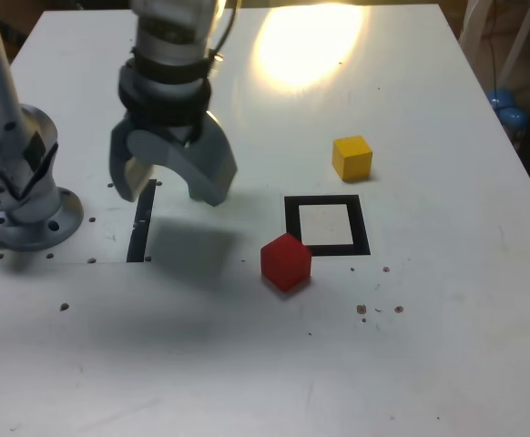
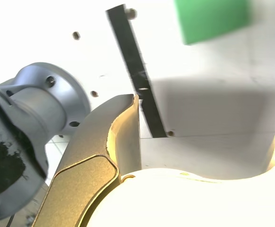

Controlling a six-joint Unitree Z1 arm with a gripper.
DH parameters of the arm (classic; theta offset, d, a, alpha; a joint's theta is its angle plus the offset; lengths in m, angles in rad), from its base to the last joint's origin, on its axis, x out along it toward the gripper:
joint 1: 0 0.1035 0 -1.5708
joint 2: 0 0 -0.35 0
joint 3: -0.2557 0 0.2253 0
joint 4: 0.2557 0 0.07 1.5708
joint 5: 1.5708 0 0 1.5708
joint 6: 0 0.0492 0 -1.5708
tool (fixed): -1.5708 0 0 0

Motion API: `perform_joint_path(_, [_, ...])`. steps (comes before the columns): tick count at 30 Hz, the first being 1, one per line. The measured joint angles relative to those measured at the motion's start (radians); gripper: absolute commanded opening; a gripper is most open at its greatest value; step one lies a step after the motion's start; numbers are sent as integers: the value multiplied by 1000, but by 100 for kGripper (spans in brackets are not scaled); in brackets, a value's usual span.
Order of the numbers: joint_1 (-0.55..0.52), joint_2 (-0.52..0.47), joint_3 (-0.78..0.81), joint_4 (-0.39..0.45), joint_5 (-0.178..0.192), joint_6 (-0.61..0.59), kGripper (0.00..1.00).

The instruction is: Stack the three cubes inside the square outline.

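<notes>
My gripper (image 1: 169, 187) hangs open above the table at the exterior view's left, with nothing between its jaws. The green cube (image 2: 210, 19) shows only in the wrist view, on the table beyond the fingertips; the gripper hides it in the exterior view. The red cube (image 1: 286, 262) sits turned at an angle, at the near left corner of the square outline (image 1: 292, 223). The yellow cube (image 1: 352, 157) stands behind the outline, a little to the right. The outline's white centre is bare.
A straight black tape strip (image 1: 140, 228) lies under the gripper, also seen as the strip (image 2: 137, 71) in the wrist view. The arm's grey base (image 1: 24, 200) stands at the left edge. Bright glare (image 1: 306, 41) falls on the far table.
</notes>
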Motion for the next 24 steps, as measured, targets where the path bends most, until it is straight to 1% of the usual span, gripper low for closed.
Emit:
perform_joint_path(8, [-48, 83, -115, 19, 18, 54, 97])
perform_joint_path(15, [-95, 150, -205, 23, 31, 147, 97])
perform_joint_path(17, [-106, 166, -215, 24, 35, 157, 97])
perform_joint_path(21, [-148, 197, -269, 27, 57, 192, 97])
perform_joint_path(24, [-181, 232, -307, 27, 64, 208, 97])
